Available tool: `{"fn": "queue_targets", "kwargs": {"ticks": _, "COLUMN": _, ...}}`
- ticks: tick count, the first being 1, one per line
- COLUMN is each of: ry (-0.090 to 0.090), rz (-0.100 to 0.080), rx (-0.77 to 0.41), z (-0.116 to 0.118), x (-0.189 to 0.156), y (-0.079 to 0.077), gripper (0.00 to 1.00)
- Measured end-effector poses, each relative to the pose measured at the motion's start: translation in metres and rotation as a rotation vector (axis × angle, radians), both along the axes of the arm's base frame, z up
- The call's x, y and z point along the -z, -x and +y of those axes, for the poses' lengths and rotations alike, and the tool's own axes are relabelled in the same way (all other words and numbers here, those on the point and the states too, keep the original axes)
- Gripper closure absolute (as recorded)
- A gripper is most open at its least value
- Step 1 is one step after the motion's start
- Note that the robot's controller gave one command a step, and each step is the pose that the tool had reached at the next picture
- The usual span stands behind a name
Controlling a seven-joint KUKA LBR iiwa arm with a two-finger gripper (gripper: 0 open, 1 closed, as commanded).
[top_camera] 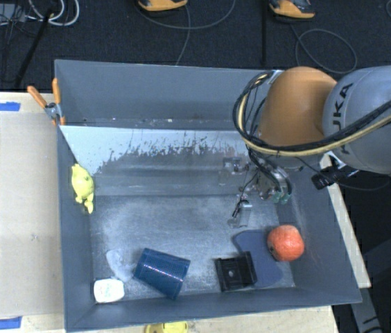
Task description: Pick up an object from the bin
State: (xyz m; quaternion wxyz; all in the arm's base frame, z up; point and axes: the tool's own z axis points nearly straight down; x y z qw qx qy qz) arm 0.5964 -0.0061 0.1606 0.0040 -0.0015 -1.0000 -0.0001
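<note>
My gripper (240, 210) hangs under the orange wrist cover in the right half of the bin, above bare floor. Just below and to its right lies a flat dark-blue piece (249, 244). A red-orange ball (286, 243) rests on that piece's right end. A black square block (235, 272) sits at the flat piece's lower edge, near the front wall. Nothing shows in the gripper.
A dark-blue cylinder (161, 272) lies on its side at the front, left of centre. Beside it are a clear plastic scrap (116, 261) and a white lump (108, 291) in the front left corner. A yellow toy (82, 187) leans on the left wall.
</note>
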Motion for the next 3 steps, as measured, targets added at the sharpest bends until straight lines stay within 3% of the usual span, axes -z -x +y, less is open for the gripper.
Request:
{"fn": "queue_targets", "kwargs": {"ticks": 1, "ry": 0.000, "rz": -0.007, "rx": 0.000, "z": 0.000, "x": -0.005, "y": -0.001, "gripper": 0.00}}
{"fn": "queue_targets", "kwargs": {"ticks": 2, "ry": 0.000, "rz": -0.005, "rx": -0.061, "z": 0.006, "x": -0.051, "y": -0.007, "gripper": 0.00}}
{"fn": "queue_targets", "kwargs": {"ticks": 3, "ry": -0.001, "rz": -0.015, "rx": -0.097, "z": 0.007, "x": -0.070, "y": -0.007, "gripper": 0.00}}
